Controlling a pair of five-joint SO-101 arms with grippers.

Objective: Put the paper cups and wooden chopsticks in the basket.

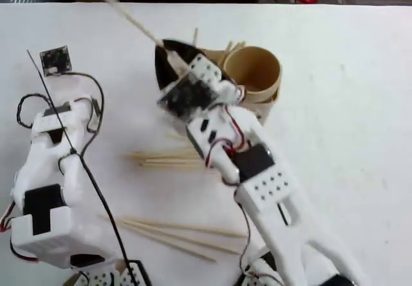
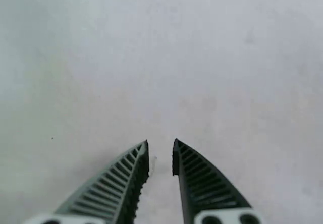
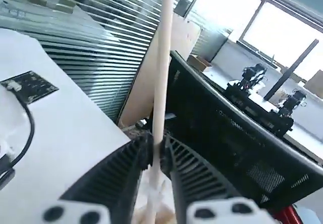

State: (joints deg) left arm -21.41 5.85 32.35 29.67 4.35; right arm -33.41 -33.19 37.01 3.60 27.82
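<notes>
Wooden chopsticks lie in two loose bunches on the white desk [image 1: 347, 105]. One bunch [image 1: 164, 160] is in the middle of the desk, partly under the right arm. The other bunch [image 1: 180, 233] is close to the near edge. The paper cups [image 1: 254, 73] sit stacked near the far edge, and a few chopstick tips [image 1: 230, 44] poke up just to the left of them. I cannot tell if the cups and those sticks are in the basket, because the arm hides what is under them. The right gripper [image 3: 157, 151] is up beside the cups, and its jaws are pinched tight on one chopstick [image 3: 162, 72]. That stick points up and away, out past the far edge. The left gripper [image 2: 160, 156] hangs over a bare part of the desk. Its jaws are a little apart with nothing between them. The left arm [image 1: 51, 170] is folded at the left side of the desk, well apart from the cups. I think the job is partly done. The held stick has to go in, and both loose bunches are left to pick up.
</notes>
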